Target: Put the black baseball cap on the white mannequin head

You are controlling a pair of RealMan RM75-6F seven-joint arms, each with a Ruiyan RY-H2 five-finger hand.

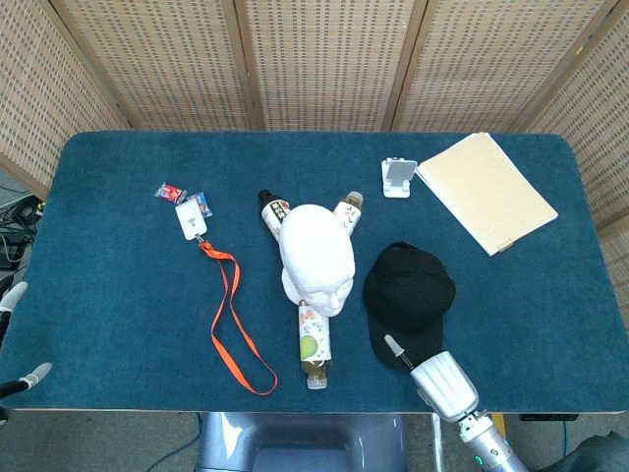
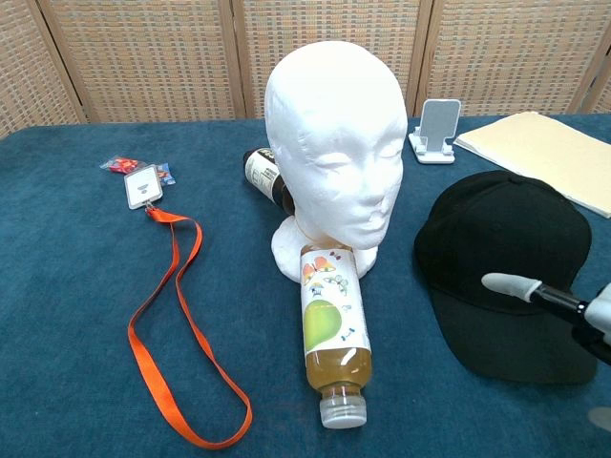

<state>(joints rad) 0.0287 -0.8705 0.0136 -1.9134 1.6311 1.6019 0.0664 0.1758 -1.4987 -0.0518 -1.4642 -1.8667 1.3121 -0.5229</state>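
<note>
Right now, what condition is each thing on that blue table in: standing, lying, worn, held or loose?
Black cap: lying flat on the table, unworn, brim toward the robot.
Mannequin head: upright, bare.
Juice bottle: lying on its side, capped.
Orange lanyard: loose, in a loop.
Phone stand: upright, empty.
Right hand: near the brim, holding nothing.
Left hand: fingertips only, state unclear.

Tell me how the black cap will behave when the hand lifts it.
The black baseball cap looks like soft fabric, so its crown will probably sag. The flat brim near the right hand seems stiffer, likely the better hold. It is probably light and unlikely to slip on the cloth-covered table.
</note>
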